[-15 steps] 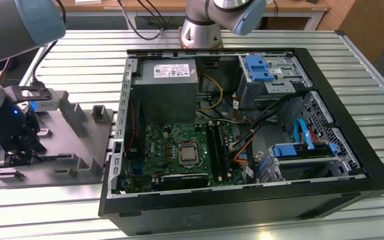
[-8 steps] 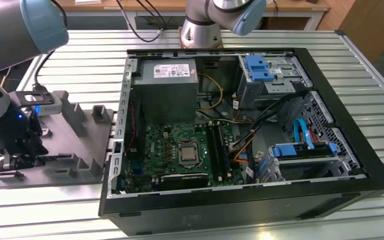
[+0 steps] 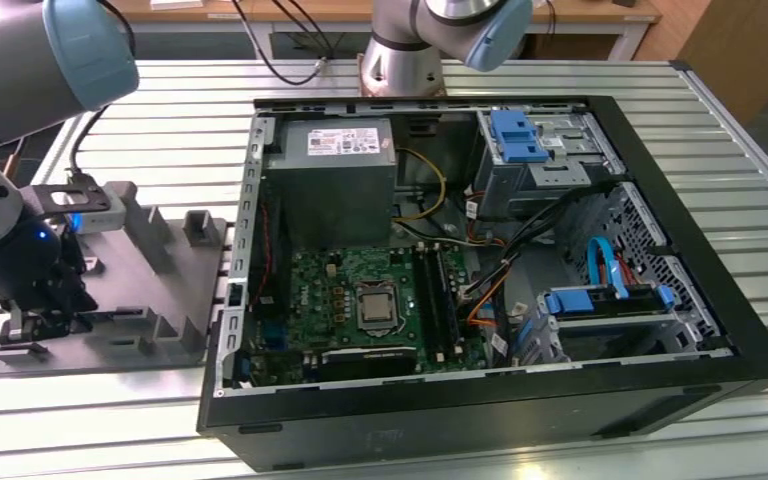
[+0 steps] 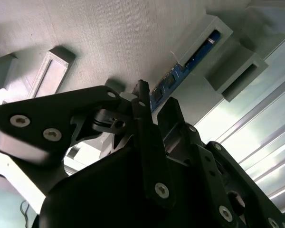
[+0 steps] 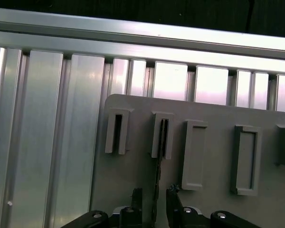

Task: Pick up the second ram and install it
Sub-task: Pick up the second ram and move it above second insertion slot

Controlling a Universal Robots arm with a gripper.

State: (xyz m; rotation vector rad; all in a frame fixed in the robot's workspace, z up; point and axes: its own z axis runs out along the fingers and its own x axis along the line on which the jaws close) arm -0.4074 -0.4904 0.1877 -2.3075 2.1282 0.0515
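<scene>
Presently, the gripper (image 5: 154,194) is hovering with fingers (image 5: 174,194) parted astride the second ram (image 5: 157,166), which is standing edge-on in the grey tray (image 5: 128,171), neither lifted nor installed on the motherboard (image 3: 337,285).

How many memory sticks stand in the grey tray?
1: the second ram stands edge-on in a slotted block, between the fingers; the neighbouring slot looks empty. Others may be hidden.

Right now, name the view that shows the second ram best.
The second wrist view: the second ram shows its blue face, seated in blocks of the grey tray. The first wrist view gives it edge-on, a thin bar. The exterior view shows the gripper over that tray, the ram too small to tell.
</scene>
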